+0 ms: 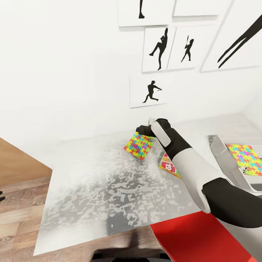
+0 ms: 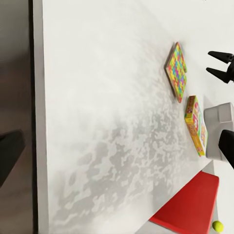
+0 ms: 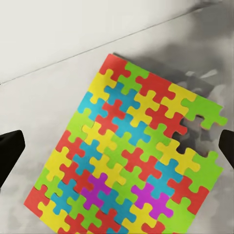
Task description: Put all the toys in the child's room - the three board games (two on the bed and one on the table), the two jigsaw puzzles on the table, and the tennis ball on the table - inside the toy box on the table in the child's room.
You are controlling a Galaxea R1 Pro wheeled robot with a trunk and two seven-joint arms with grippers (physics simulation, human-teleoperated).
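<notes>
I hover my right tool (image 1: pixel 142 129), fingers spread, over the jigsaw puzzle (image 3: pixel 127 158) lying flat on the tabletop (image 1: pixel 91 174): thin, light, stiff I judge, so I'd pinch its edge at twelve o'clock.

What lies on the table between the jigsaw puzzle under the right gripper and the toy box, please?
A board game lies flat there, between the jigsaw puzzle and the toy box. The head view shows it, partly hidden by the right arm.

White pictures with black silhouettes (image 1: pixel 151 90) hang on the wall (image 1: pixel 62 65) in a cluster. A red sheet (image 1: pixel 198 238) lies at the near right. Wood floor (image 1: pixel 18 203) shows at the left.
</notes>
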